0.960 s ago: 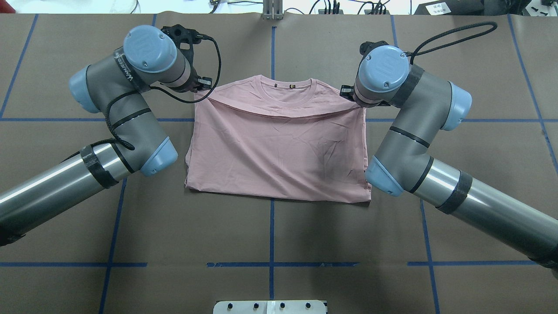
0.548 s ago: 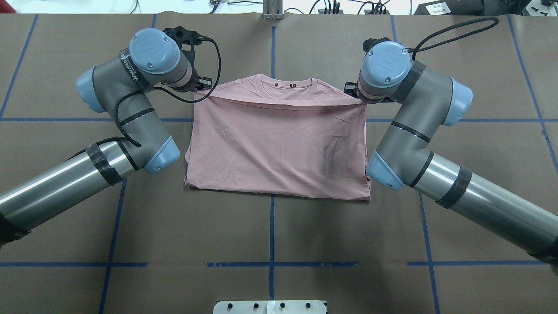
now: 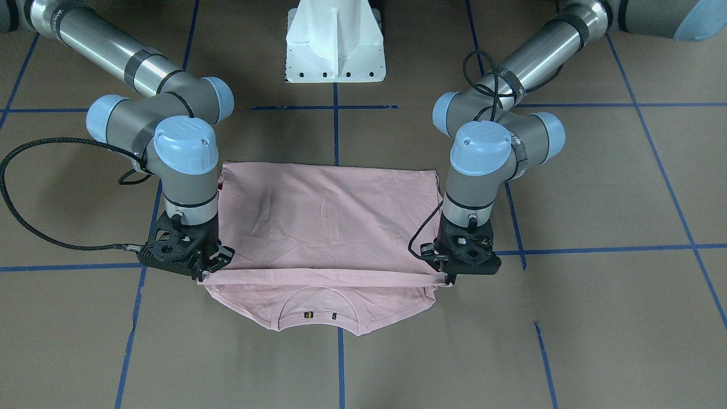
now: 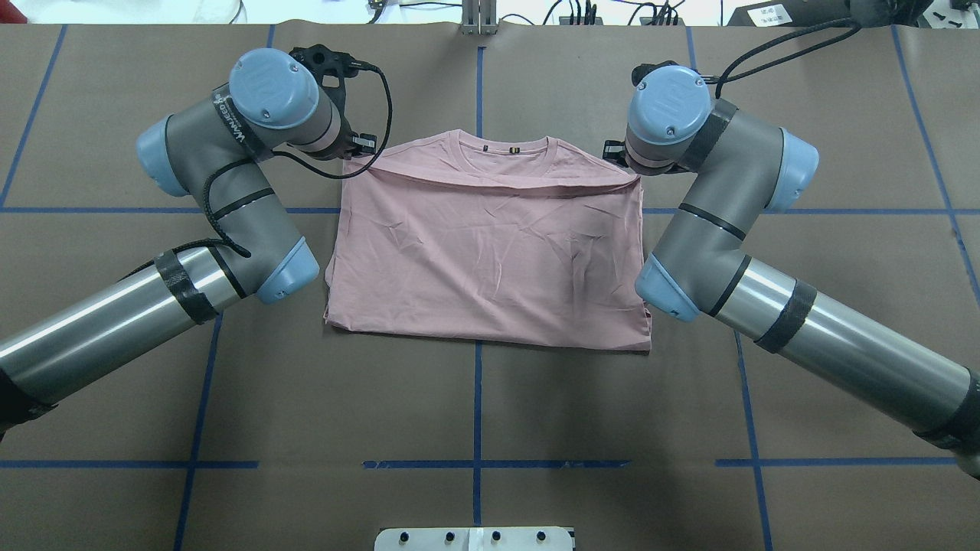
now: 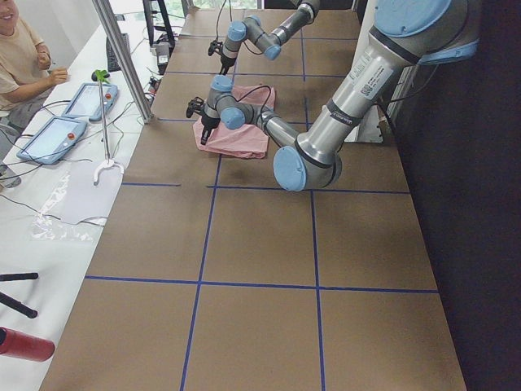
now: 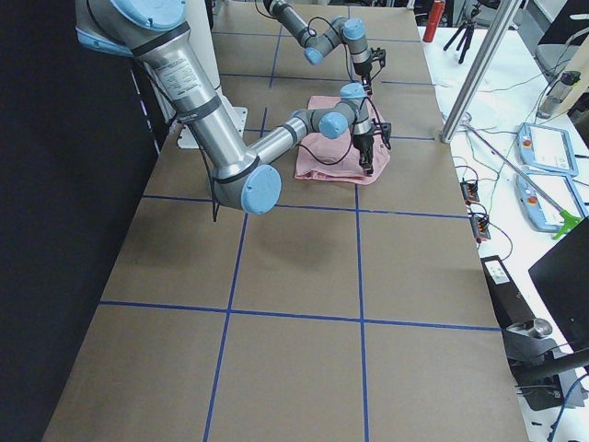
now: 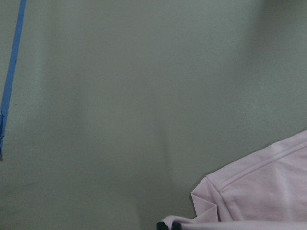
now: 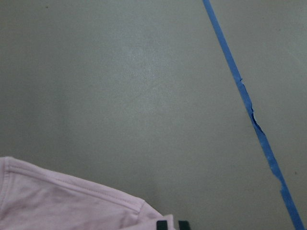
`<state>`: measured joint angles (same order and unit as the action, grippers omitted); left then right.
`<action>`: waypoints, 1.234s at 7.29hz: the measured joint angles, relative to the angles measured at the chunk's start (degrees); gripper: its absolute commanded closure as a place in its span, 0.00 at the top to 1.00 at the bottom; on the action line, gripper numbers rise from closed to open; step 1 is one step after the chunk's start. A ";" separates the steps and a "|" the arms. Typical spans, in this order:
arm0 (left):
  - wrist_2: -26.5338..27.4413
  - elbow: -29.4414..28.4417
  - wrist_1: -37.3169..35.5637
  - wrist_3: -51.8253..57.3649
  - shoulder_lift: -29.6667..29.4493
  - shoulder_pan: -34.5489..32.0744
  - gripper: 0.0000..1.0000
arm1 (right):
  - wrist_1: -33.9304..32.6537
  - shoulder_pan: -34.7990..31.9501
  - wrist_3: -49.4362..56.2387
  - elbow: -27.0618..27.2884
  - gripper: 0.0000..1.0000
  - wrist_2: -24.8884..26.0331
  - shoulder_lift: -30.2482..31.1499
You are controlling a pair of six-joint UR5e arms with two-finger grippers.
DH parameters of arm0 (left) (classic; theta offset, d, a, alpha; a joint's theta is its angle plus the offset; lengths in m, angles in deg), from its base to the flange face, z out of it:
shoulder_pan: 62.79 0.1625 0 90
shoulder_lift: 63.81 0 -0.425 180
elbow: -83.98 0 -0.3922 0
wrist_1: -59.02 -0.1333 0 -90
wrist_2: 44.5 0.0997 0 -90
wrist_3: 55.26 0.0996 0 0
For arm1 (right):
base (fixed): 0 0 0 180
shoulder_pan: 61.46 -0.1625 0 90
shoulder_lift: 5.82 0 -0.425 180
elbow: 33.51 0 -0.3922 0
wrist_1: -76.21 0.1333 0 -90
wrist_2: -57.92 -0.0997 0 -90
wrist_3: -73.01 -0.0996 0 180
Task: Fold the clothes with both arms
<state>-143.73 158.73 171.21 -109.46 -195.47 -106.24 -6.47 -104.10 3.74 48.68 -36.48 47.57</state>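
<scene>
As the left end effector (image 3: 448, 279) and right end effector (image 3: 200, 278), starting to release the T-shirt (image 3: 329, 221), are just short of its collar (image 3: 318, 314), the fold is in place.

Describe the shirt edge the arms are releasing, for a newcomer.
On the brown table, find the pink T-shirt. Its folded-over edge runs straight from right gripper to left gripper, near the collar; unlike the other edges, it is being released.

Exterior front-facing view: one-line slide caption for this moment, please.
Left gripper and right gripper start to release the folded-over edge of the pale pink T-shirt at both corners, lying just short of the collar.
</scene>
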 measured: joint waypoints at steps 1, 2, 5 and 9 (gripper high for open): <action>-0.24 0.89 1.14 1.40 0.64 -0.07 1.00 | 0.04 -0.47 2.89 0.07 1.00 -0.31 -0.10; -1.11 3.50 1.65 2.33 2.15 -0.11 1.00 | 0.10 -1.58 7.23 0.52 1.00 -2.41 -0.18; -4.91 20.81 1.62 2.42 14.02 0.94 0.97 | 0.05 -6.13 17.93 7.12 1.00 -13.66 3.51; -0.99 28.06 3.58 -8.07 24.21 10.44 0.53 | -0.31 -6.98 19.51 14.83 1.00 -15.46 9.20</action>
<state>-144.72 186.79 174.79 -117.52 -171.26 -95.80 -6.78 -111.07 23.25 63.51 -51.95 56.78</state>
